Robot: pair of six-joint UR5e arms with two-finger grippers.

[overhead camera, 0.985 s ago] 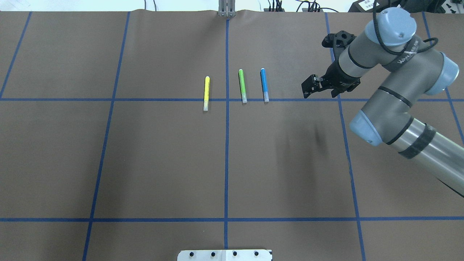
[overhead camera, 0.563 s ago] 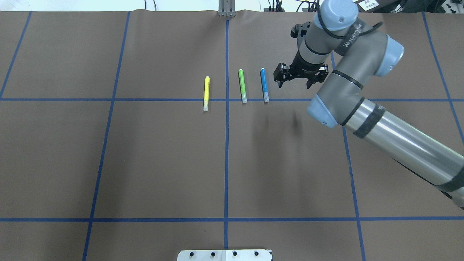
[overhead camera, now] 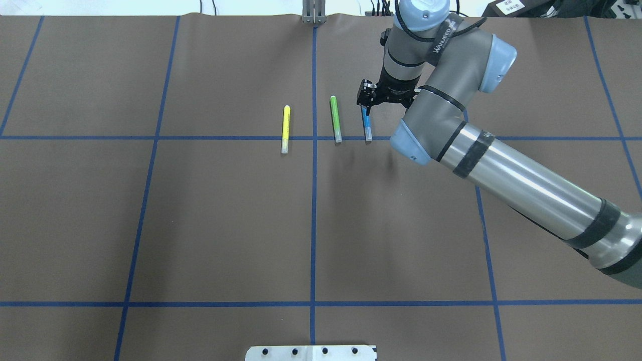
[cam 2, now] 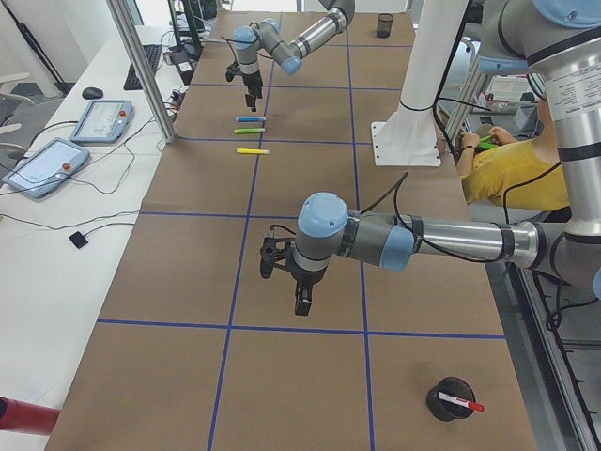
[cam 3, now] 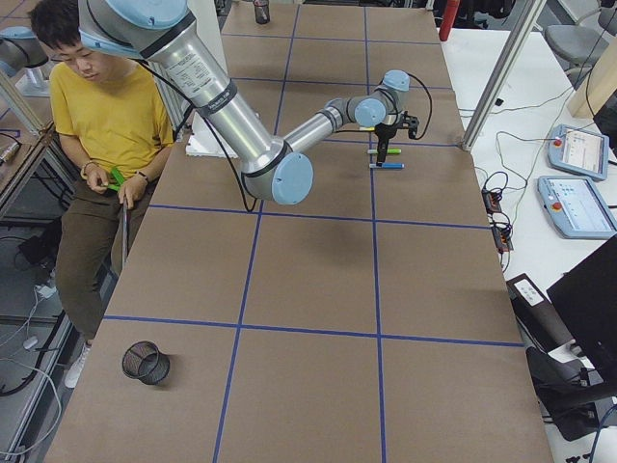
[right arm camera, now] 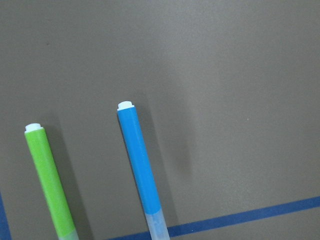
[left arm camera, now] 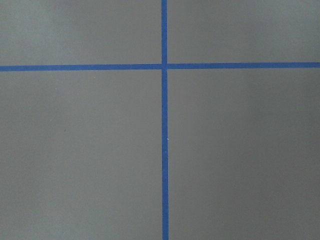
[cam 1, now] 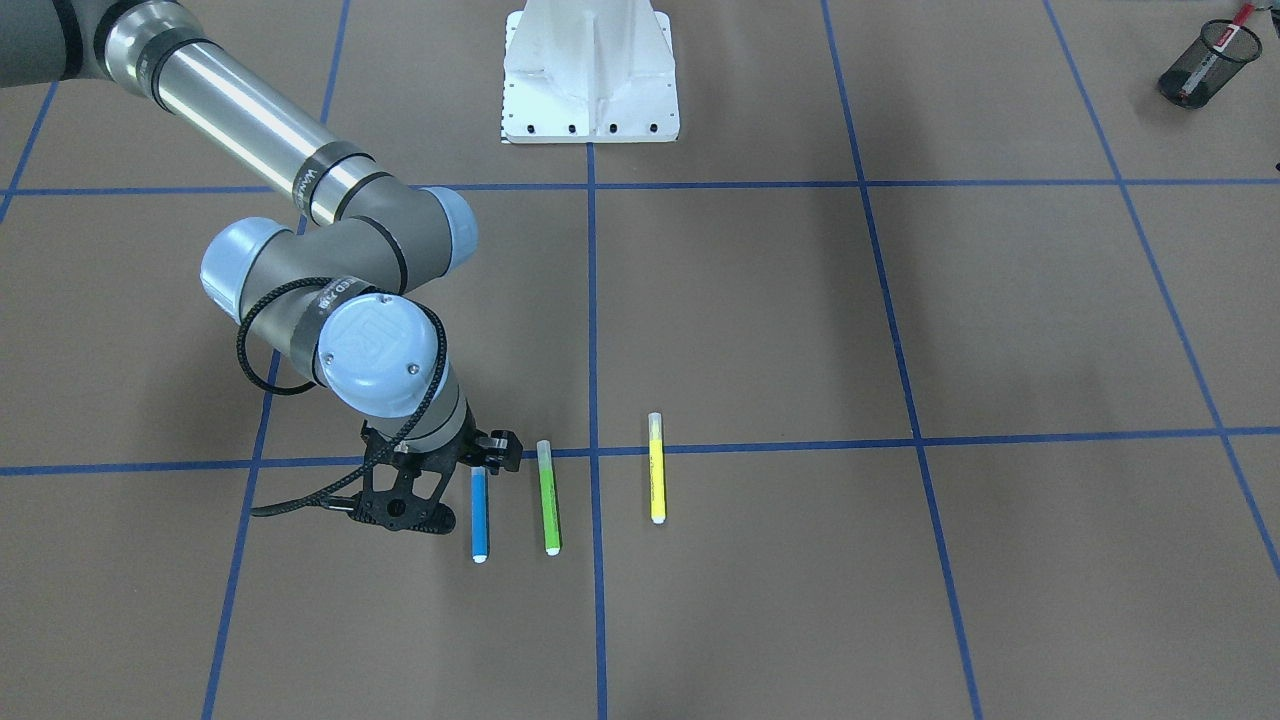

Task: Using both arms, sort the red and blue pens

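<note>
The blue pen [overhead camera: 366,124] lies flat on the brown mat, rightmost of three parallel pens. My right gripper [overhead camera: 383,103] hangs open over its far end, one finger [overhead camera: 365,97] just left of the barrel. From the front, the right gripper [cam 1: 450,480] stands beside the blue pen [cam 1: 480,515]. The right wrist view shows the blue pen [right arm camera: 140,170] untouched on the mat. The red pen [cam 2: 462,404] stands in a black mesh cup [cam 2: 451,399]. My left gripper [cam 2: 299,296] hovers over bare mat; I cannot tell whether it is open or shut.
A green highlighter [overhead camera: 335,119] and a yellow highlighter [overhead camera: 285,129] lie left of the blue pen. The mesh cup [cam 1: 1205,65] sits at a far corner. A white robot base [cam 1: 590,70] stands mid-table. A person [cam 3: 101,116] is beside the table.
The right arm swung left from well right of the pens to just over the blue pen's far end. The three pens have not moved.
</note>
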